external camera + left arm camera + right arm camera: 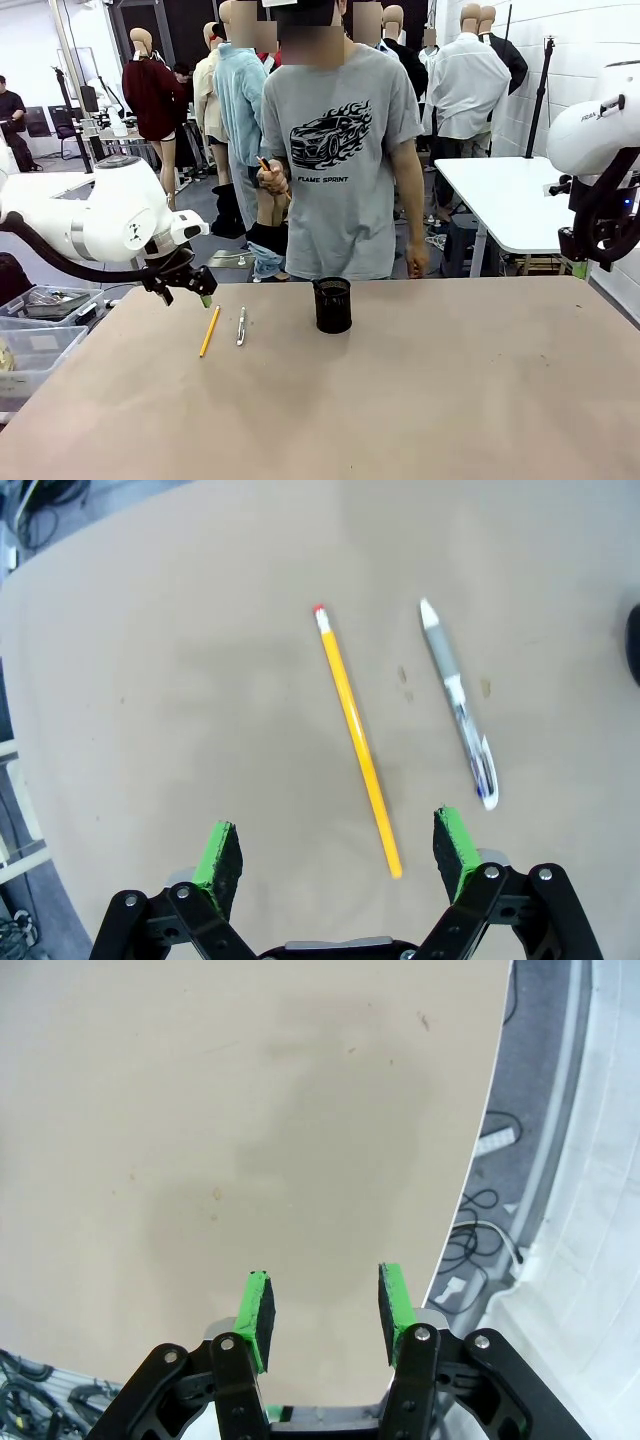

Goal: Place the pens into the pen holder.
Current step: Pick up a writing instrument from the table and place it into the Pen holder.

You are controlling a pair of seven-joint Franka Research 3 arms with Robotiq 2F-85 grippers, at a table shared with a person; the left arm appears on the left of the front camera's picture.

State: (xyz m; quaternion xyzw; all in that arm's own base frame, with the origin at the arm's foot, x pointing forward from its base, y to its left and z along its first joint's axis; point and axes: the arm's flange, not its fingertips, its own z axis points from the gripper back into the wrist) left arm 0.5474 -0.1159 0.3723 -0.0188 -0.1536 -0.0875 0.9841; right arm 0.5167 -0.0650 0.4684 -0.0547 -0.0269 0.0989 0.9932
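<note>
A yellow-orange pencil (pixel 209 331) and a thin silver-grey pen (pixel 241 326) lie side by side on the brown table, left of the black mesh pen holder (pixel 332 305). My left gripper (pixel 197 291) hovers above the pencil, open. In the left wrist view the pencil (pixel 355 730) runs up from between the green pads, its tip near my left gripper (pixel 338 852). The pen (pixel 458 705) lies beyond the right pad. My right gripper (pixel 322 1315) hangs over bare table near its edge, jaws partly apart, holding nothing.
A person stands at the far side, one hand (pixel 270 178) raised at the chest holding a small orange stick. Clear plastic bins (pixel 40 340) sit off the table's left edge. A white table (pixel 505 200) stands behind on the right. Cables (pixel 480 1210) lie on the floor.
</note>
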